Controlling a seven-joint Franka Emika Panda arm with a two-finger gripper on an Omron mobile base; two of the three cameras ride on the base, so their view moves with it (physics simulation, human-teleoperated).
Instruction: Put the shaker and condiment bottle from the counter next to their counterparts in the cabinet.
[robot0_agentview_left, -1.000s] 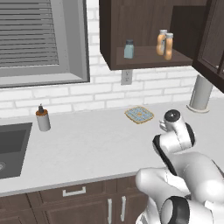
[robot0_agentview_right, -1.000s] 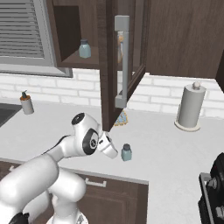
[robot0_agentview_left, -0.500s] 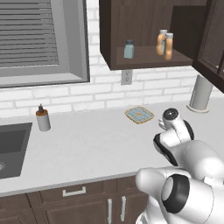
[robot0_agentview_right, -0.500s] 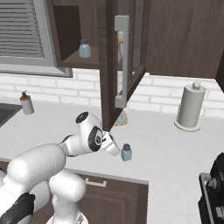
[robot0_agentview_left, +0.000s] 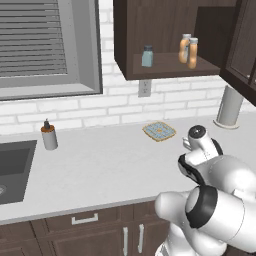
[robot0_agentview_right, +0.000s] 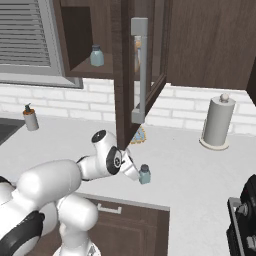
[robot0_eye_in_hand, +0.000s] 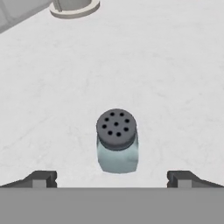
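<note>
A small blue-grey shaker (robot0_eye_in_hand: 117, 144) with a dark perforated cap stands upright on the counter (robot0_agentview_left: 110, 170). In the hand view it sits between and just beyond my fingertips (robot0_eye_in_hand: 41, 178). My gripper (robot0_eye_in_hand: 112, 179) is open, low over the counter, with nothing held. From the right base the gripper (robot0_agentview_right: 135, 172) almost reaches the shaker (robot0_agentview_right: 145, 175). Its counterpart shaker (robot0_agentview_left: 147, 56) stands on the shelf of the open cabinet (robot0_agentview_left: 165, 67). Two orange condiment bottles (robot0_agentview_left: 189, 51) with pale caps stand side by side further right on that shelf.
The cabinet door (robot0_agentview_right: 142, 75) hangs open above the shaker, its long handle facing me. A paper towel roll (robot0_agentview_right: 218, 121) stands at the back right. A patterned coaster (robot0_agentview_left: 159, 131) lies near the wall. A pump dispenser (robot0_agentview_left: 48, 136) stands beside the sink (robot0_agentview_left: 12, 167).
My arm has moved to the right, bringing the open gripper closer to the shaker on the counter. The shaker and the things in the cabinet have not moved.
</note>
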